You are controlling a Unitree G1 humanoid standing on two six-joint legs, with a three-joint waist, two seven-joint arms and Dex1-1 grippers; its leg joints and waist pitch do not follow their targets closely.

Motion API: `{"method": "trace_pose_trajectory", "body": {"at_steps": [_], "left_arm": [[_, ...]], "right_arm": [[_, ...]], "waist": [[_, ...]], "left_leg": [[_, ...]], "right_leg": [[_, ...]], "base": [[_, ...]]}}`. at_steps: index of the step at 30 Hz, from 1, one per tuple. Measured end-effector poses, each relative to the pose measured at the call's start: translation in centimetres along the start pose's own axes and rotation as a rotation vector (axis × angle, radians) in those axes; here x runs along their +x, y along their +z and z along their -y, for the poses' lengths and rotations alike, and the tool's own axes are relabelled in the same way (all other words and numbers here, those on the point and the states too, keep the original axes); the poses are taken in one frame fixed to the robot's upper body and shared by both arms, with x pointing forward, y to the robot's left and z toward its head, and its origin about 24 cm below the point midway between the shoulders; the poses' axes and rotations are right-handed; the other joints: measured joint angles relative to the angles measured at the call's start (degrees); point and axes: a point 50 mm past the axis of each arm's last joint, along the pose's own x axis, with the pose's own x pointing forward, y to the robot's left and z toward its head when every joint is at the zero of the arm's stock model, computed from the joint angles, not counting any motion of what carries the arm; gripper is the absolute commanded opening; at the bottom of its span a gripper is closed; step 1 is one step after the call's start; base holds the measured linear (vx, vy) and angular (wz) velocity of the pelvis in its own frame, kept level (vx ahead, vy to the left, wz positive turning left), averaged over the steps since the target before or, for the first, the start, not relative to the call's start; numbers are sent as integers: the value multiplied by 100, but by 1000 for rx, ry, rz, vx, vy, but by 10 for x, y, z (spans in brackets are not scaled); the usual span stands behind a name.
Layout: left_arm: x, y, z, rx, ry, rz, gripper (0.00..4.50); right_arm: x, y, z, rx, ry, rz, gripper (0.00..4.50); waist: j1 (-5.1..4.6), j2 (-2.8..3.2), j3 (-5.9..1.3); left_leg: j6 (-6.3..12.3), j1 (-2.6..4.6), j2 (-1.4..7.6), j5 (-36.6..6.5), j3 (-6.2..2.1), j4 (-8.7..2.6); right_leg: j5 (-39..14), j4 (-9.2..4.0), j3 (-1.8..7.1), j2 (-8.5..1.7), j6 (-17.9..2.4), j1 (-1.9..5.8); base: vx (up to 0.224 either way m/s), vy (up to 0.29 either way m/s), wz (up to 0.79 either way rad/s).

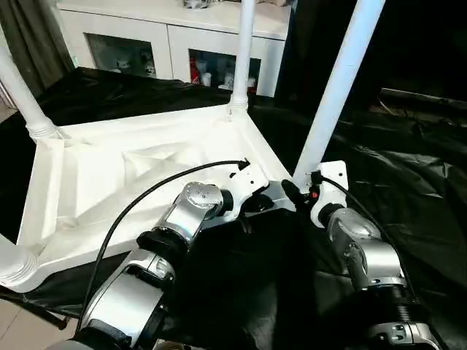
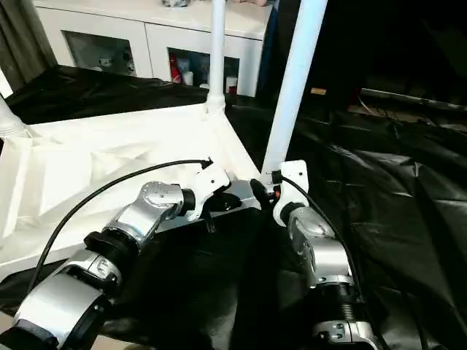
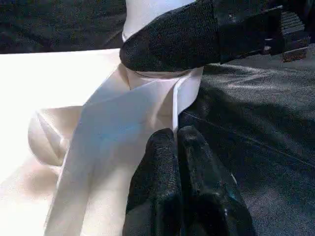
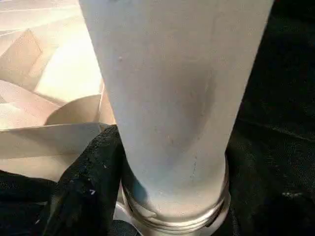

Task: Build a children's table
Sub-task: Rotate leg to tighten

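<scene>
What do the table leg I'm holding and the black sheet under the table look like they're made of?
The leg looks like smooth white moulded plastic: matte sheen, collared base. The black sheet looks like thin glossy plastic film: creases and shiny highlights. Neither is certain from looks alone.

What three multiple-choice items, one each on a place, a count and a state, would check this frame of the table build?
1. Where does the table top lie?
A. ribbed underside up on the black sheet
B. leaning on the cabinet
C. standing on its legs

2. How many legs stand in corner sockets?
A. one
B. two
C. four

3. The left gripper's fingers are:
A. spread wide
B. shut
C. around a leg

Key: 1 A, the ribs face up; 2 C, a leg rises at each corner, the near leg beside the right gripper; 3 B, the fingers touch.
</scene>
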Motion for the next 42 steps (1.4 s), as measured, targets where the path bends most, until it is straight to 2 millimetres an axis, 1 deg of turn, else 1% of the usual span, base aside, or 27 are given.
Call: {"method": "trace_pose_trajectory", "body": {"at_steps": [1, 2, 3, 4, 6, 10, 15, 19, 20, 21, 23, 25, 27, 30, 35, 36, 39, 40, 42], "left_arm": [[-4, 0, -1, 13, -28, 1, 0], [-15, -2, -5, 46, -80, -4, 0], [-27, -9, -4, 65, -181, 0, 0], [-31, -11, -3, 74, -213, 10, 0], [-36, -12, -5, 87, -229, 8, 0], [-41, -11, -9, 106, -225, 11, 0], [-48, -14, -10, 106, -244, 11, 0], [-53, -16, -11, 123, -253, 8, 0], [-53, -16, -11, 128, -251, 9, 44], [-54, -16, -11, 130, -250, 8, 55], [-53, -16, -11, 125, -247, 6, 55], [-52, -16, -11, 118, -249, 7, 88], [-51, -16, -11, 122, -243, 7, 100], [-51, -15, -11, 159, -234, -12, 100], [-49, -15, -11, 187, -226, -32, 100], [-50, -15, -11, 186, -226, -33, 81], [-51, -16, -12, 187, -231, -47, 81], [-51, -16, -12, 185, -233, -50, 51], [-52, -16, -12, 183, -242, -56, 45]], "right_arm": [[-3, 0, 2, -32, 70, -9, 266], [-13, 2, 9, -96, 177, -21, 266], [-27, 0, 11, -159, 350, -49, 266], [-31, -1, 12, -174, 407, -56, 266], [-33, 0, 11, -186, 457, -58, 266], [-29, 2, 6, -190, 475, -49, 266], [-28, 2, 1, -186, 499, -46, 266], [-30, 2, 1, -202, 537, -54, 266], [-30, 2, 1, -204, 542, -55, 266], [-30, 2, 1, -204, 545, -55, 266], [-30, 2, 0, -207, 550, -53, 266], [-30, 3, -1, -211, 556, -47, 266], [-29, 3, -3, -210, 559, -41, 266], [-29, 2, -3, -210, 558, -40, 266], [-29, 2, -4, -208, 551, -40, 266], [-29, 2, -4, -207, 551, -40, 266], [-28, 1, -5, -207, 554, -39, 266], [-28, 1, -6, -206, 555, -39, 266], [-28, 1, -6, -208, 556, -38, 266]], "waist": [[2, 12, 6], [5, 30, 6], [19, 40, 11], [19, 28, 12], [15, 22, 6], [5, 22, 6], [-48, 14, 11], [-40, 13, 12], [-35, 13, 12], [-30, 11, 13], [-35, 19, 17], [-54, 19, 17], [-82, 23, 19], [-101, 24, 18], [-95, 24, 18], [-96, 25, 18], [-105, 28, 16], [-108, 29, 15], [-116, 29, 15]], "left_leg": [[0, -5, -1, 0, 0, -5], [1, -17, -1, 0, 0, -13], [4, -27, -5, 0, 2, -21], [4, -28, -4, 1, 2, -11], [4, -28, 9, 0, 2, -14], [3, -35, 33, 1, 3, -15], [3, -37, 33, 0, 8, -10], [3, -37, 34, 0, 8, -11], [3, -37, 34, 0, 8, -10], [3, -37, 34, 0, 8, -9], [3, -36, 34, 0, 9, -7], [3, -35, 34, 0, 9, -8], [3, -35, 35, 0, 9, -9], [3, -34, 37, 0, 9, -8], [2, -29, 37, 0, 9, -4], [2, -28, 37, 0, 9, -5], [2, -26, 38, 0, 8, -6], [2, -25, 39, 0, 8, -6], [2, -24, 41, 1, 8, -5]], "right_leg": [[0, -17, -1, 0, 0, -2], [7, -38, -4, -1, 8, -5], [33, -52, -2, -4, 21, -10], [64, -40, 0, -4, 35, -10], [83, -24, -11, 1, 22, -18], [77, -26, -18, 20, 16, -26], [76, -36, -8, 22, 15, -27], [75, -34, -9, 23, 15, -28], [75, -34, -9, 23, 14, -28], [76, -34, -8, 23, 14, -28], [76, -32, -6, 23, 14, -27], [76, -31, -6, 24, 14, -27], [76, -31, -6, 26, 14, -28], [76, -30, -6, 28, 14, -28], [77, -27, -5, 28, 12, -23], [77, -25, -5, 28, 12, -23], [77, -22, -5, 29, 12, -23], [77, -22, -4, 31, 12, -23], [77, -22, -2, 35, 12, -23]], "base": [[0, 0, 0], [0, 0, 0], [0, 0, 0], [53, -8, 4], [27, -4, 2], [0, 0, 0], [0, 0, 0], [0, 0, 0], [0, 0, 0], [0, 0, 0], [0, 0, 0], [0, 0, 0], [0, 0, 0], [0, 0, 0], [0, 0, 0], [0, 0, 0], [0, 0, 0], [0, 0, 0], [0, 0, 0]]}}
